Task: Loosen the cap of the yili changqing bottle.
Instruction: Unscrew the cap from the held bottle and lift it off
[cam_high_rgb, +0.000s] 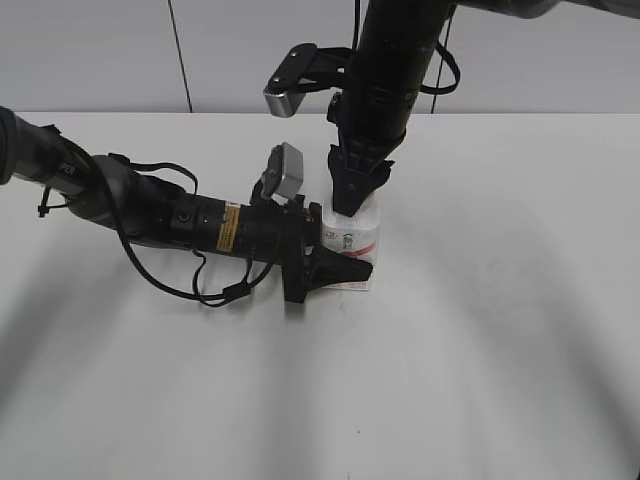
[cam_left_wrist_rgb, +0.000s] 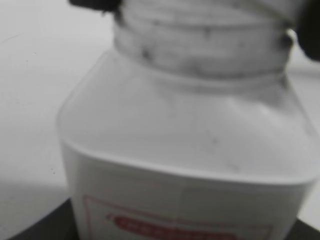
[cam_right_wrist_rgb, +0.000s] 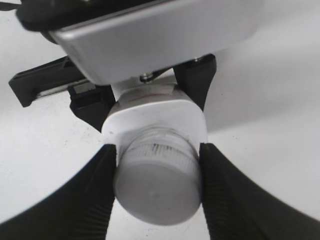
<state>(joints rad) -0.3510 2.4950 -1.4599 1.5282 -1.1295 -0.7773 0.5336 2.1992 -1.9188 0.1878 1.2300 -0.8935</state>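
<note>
The yili changqing bottle (cam_high_rgb: 352, 236), white with a pink-red label, stands upright on the white table. My left gripper (cam_high_rgb: 345, 264) comes in from the left and is shut on the bottle's body, one dark finger (cam_right_wrist_rgb: 197, 85) on each side. In the left wrist view the bottle (cam_left_wrist_rgb: 185, 165) fills the frame, with the ribbed neck and cap (cam_left_wrist_rgb: 200, 45) at the top. From above, my right gripper (cam_right_wrist_rgb: 157, 150) is shut on the white ribbed cap (cam_right_wrist_rgb: 157, 187), both ribbed pads (cam_right_wrist_rgb: 87, 200) pressed against its sides. In the exterior view the right gripper (cam_high_rgb: 353, 198) hides the cap.
The white table (cam_high_rgb: 500, 330) spreads out on all sides of the bottle. The left arm with its cables (cam_high_rgb: 150, 215) lies low across the left half. The left wrist camera's silver housing (cam_right_wrist_rgb: 150, 35) sits just to the left of the bottle.
</note>
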